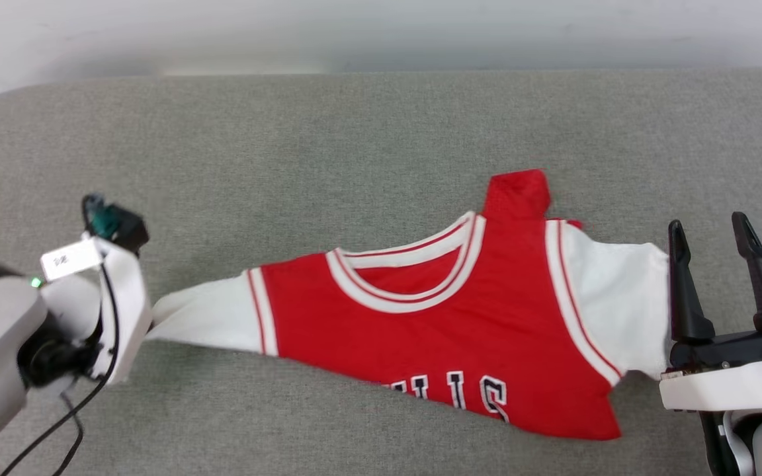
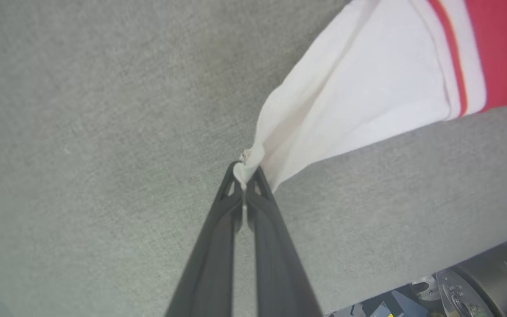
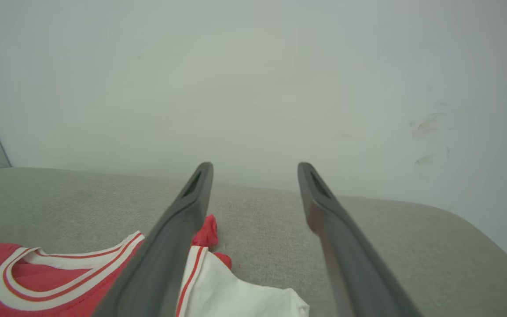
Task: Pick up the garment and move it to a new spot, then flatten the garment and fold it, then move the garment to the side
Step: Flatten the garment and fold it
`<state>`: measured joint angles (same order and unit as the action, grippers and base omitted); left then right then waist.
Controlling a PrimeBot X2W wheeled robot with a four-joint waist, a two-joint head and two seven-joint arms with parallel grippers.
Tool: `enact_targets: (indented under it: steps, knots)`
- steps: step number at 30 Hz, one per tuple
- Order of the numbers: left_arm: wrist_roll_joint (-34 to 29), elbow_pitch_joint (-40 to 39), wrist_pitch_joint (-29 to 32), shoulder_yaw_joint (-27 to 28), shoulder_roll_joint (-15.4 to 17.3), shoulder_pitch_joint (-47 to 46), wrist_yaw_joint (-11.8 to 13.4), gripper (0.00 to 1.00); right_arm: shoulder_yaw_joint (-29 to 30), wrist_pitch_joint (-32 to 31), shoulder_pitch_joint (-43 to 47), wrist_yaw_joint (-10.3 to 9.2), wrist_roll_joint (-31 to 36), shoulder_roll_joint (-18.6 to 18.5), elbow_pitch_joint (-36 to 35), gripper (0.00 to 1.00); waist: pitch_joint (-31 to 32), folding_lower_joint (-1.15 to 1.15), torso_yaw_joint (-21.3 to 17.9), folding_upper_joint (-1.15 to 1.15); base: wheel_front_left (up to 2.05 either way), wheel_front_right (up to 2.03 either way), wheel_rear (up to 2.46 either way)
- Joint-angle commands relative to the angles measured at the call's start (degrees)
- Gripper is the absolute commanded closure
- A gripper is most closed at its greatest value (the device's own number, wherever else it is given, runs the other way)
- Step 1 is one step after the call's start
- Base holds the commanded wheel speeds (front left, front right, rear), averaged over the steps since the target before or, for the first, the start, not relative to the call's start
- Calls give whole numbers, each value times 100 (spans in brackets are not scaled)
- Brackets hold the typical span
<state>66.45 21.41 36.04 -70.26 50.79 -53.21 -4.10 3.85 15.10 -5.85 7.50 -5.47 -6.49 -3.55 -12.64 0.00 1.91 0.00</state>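
The left claw (image 2: 245, 174) is clenched on the very tip of the garment's near white sleeve (image 2: 359, 88), with only a small tuft of cloth pinched between its dark fingers and the sleeve drawn into a taut cone behind it. This looks like the end of a brief pull, with the claw about to let go. With so thin a bite, the pull ought to be slow and level, or the soft knit may slide out. The right claw (image 1: 708, 221) hangs released, jaws wide, just beside the other white sleeve (image 1: 619, 297) but not gripping it. Closing it on that sleeve or on the shoulder seam would probably let the garment (image 1: 460, 317) rise evenly rather than swing from one corner. The garment lies face up across the middle of the grey surface (image 1: 288, 152), its nearer edge running slantwise and cutting off the black, white-outlined lettering (image 1: 460, 390), so the lower body may be tucked under; that cannot be told for certain. The red body looks smooth and thin, and the neck (image 1: 407, 277) carries ribbed white-and-red striped trim. Farther off, a small red flap (image 1: 516, 192) sticks up crumpled past the shoulder. The surface is a coarse woven upholstery with rounded corners, and behind it stands a plain pale wall (image 3: 253, 79).
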Motion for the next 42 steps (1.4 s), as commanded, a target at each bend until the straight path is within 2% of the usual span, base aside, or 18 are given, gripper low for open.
enact_targets:
  steps: [1, 5, 8, 9, 10, 13, 17, 22, 26, 31, 34, 37, 42]
  knots:
    - [46, 36, -31, -9, 52, 154, 48, 100, -7, 9, 50, -2, 10, -43, 18, 0, 20, 0, 17, 0, 0, 0, 0]
    - [307, 223, -225, -27, 135, 653, 108, 100, -14, 9, 96, -2, 9, -69, 133, 0, 58, 0, -3, 0, 0, 0, 0]
    - [424, 374, -544, 31, 16, 901, 122, 100, -2, 9, 147, -2, -14, -92, 217, 0, 155, 0, -7, 0, 0, 0, 0]
    - [397, 408, -709, 62, -29, 952, 134, 9, 2, 9, 171, -2, -23, -98, 245, 0, 198, 0, -6, 0, 0, 0, 0]
    - [352, 439, -913, 101, -64, 971, 158, 0, 11, 9, 180, -2, -28, -113, 267, 0, 245, 0, -4, 0, 0, 0, 0]
    - [24, 507, -1716, 207, -123, 968, 274, 0, 52, 9, 192, -2, -26, -199, 290, 0, 404, 0, 15, 0, 0, 0, 0]
    - [-510, 508, -3015, 374, -246, 1004, 640, 0, 177, 9, 34, -2, -2, -449, 258, 0, 600, 0, 97, 0, 0, 0, 0]
    - [-898, 299, -4583, 695, -400, 1238, 1280, 0, 255, 9, -342, -2, -24, -956, 271, 0, 682, 0, 218, 0, 0, 0, 0]
    - [-1025, -114, -5090, 1137, -506, 1561, 1818, 0, -14, -263, -801, -2, -191, -1631, 490, 0, 618, 0, 302, 0, 0, 0, 0]
    - [-1863, -1094, -5127, 2317, -748, 2227, 2579, 0, -852, -1455, -1460, -3, -883, -2651, 620, 0, 446, 0, 394, 0, 0, 0, 0]
    - [-2498, -1634, -5122, 3067, -998, 2774, 2889, 0, -1537, -2454, -1807, -2, -1495, -3299, 544, 0, 319, 0, 441, 0, 0, 0, 0]
    - [-3089, -1995, -5123, 3657, -1321, 3287, 2967, 0, -2279, -3520, -2108, -3, -2248, -3879, 419, 0, 179, 0, 494, 0, 0, 0, 0]
    - [-3908, -2378, -5124, 4530, -1966, 3852, 2933, 0, -3004, -5196, -2566, -3, -3364, -4367, 429, 0, -92, 0, 601, 0, 0, 0, 0]
